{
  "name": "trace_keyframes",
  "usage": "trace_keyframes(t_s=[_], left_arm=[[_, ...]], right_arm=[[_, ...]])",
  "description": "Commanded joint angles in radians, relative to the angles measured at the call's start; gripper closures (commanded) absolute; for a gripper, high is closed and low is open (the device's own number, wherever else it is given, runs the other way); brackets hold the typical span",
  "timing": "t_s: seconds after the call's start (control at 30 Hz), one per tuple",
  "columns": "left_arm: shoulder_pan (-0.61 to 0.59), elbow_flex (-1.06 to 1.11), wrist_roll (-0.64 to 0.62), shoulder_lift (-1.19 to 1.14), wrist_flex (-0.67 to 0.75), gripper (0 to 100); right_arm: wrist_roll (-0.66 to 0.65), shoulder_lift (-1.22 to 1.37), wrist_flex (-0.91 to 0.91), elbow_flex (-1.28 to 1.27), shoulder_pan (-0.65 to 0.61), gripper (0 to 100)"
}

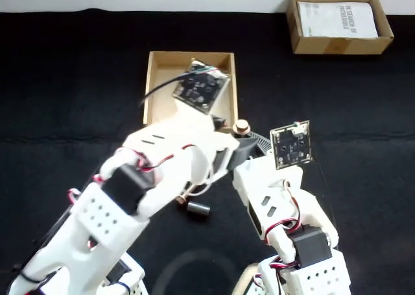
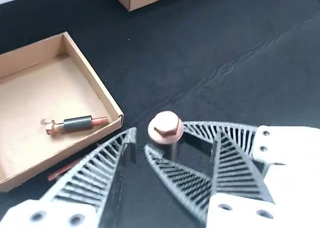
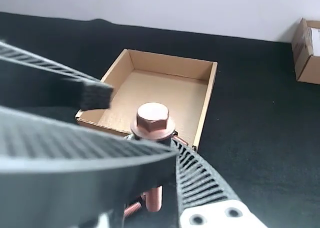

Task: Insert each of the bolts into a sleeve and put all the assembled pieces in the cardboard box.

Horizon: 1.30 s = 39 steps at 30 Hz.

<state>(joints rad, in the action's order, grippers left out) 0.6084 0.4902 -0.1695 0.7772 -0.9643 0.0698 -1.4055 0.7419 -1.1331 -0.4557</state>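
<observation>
Right gripper (image 3: 159, 147), ribbed black fingers, pinches a copper hex-head bolt (image 3: 152, 119) upright, just off the near right corner of the open cardboard box (image 1: 159, 81). Left gripper (image 2: 140, 140) sits beside it: same ribbed fingers, wide gap, the bolt between. Inside the box lies one assembled piece (image 2: 75, 124), a dark cylinder over a copper shank, flat on the floor. Loose dark metal sleeve (image 1: 199, 209) lies on the black cloth (image 1: 363, 178), nearer than the box.

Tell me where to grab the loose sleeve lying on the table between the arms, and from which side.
Take the sleeve across its round barrel at mid-length, probably coming straight down from above. It lies on its side on the black table, so its curved flanks are exposed and a mid-barrel grip leaves both ends free.
</observation>
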Motion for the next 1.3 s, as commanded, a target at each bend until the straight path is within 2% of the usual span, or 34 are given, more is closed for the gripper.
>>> trace_keyframes(t_s=[0.0,0.17,0.27,0.4,0.57,0.77,0.93,1.03,1.27], left_arm=[[-0.005,-0.019,0.063,0.097,-0.077,76],[-0.008,-0.01,0.084,0.236,-0.218,79],[-0.008,-0.01,0.084,0.306,-0.307,88],[-0.022,-0.01,0.084,0.39,-0.358,99],[-0.16,0.021,0.081,0.489,-0.373,99],[-0.444,0.183,0.08,0.67,-0.37,99],[-0.634,0.369,0.083,0.897,-0.37,99],[-0.722,0.484,0.083,1.041,-0.368,99],[-0.947,0.582,0.083,1.036,-0.368,99]], right_arm=[[-0.005,-0.01,-0.064,0.064,0.018,99.1],[-0.005,0.016,-0.105,0.077,0.038,99.1],[0.0,0.081,-0.101,0.136,0.048,99.1],[0.0,0.211,-0.101,0.254,0.048,99.1],[-0.005,0.44,-0.101,0.427,0.044,99.1],[-0.028,0.773,-0.101,0.691,0.042,99.1],[-0.215,1.036,-0.101,0.855,0.008,99.1],[-0.384,1.175,-0.101,0.901,-0.016,99.1],[-0.692,1.472,-0.101,1.05,-0.038,99.1]])
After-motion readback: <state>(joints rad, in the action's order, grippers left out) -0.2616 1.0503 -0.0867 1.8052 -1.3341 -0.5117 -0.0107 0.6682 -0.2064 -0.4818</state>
